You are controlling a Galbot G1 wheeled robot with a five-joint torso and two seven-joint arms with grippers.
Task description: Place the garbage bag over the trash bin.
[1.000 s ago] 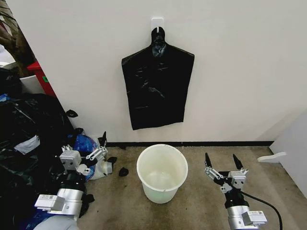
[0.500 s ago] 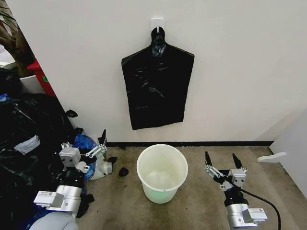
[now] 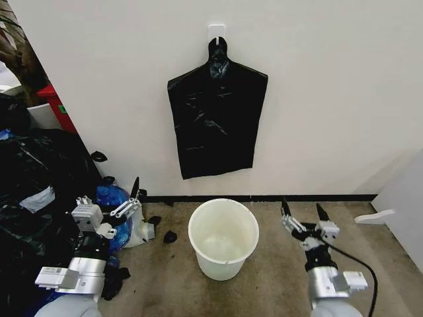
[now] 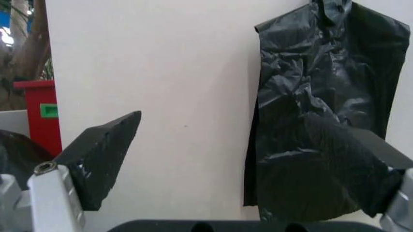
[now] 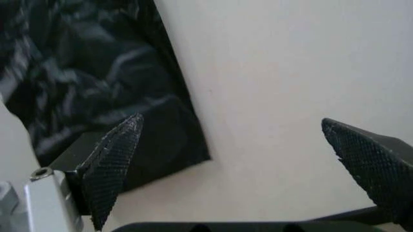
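Now the garbage bag (image 3: 217,119) hangs flat from a wall hook (image 3: 216,31), directly above the trash bin (image 3: 223,238) on the floor. Left hand (image 3: 114,202) and right hand (image 3: 302,214), both spread apart, flank the bin, ready to reach up.

Landmark: white wall hook (image 3: 216,31), high on wall, centre.
Wall (image 3: 330,99): plain off-white, evenly lit, runs behind hook & both sides.
Skirting (image 3: 310,197): dark strip far below hook, at wall foot.
Floor (image 3: 277,264): grey-brown carpet, below skirting.
Red box (image 3: 58,107): well left of hook, vs wall.
Stuffed black bags (image 3: 33,191): heap, lower left of hook, on floor.
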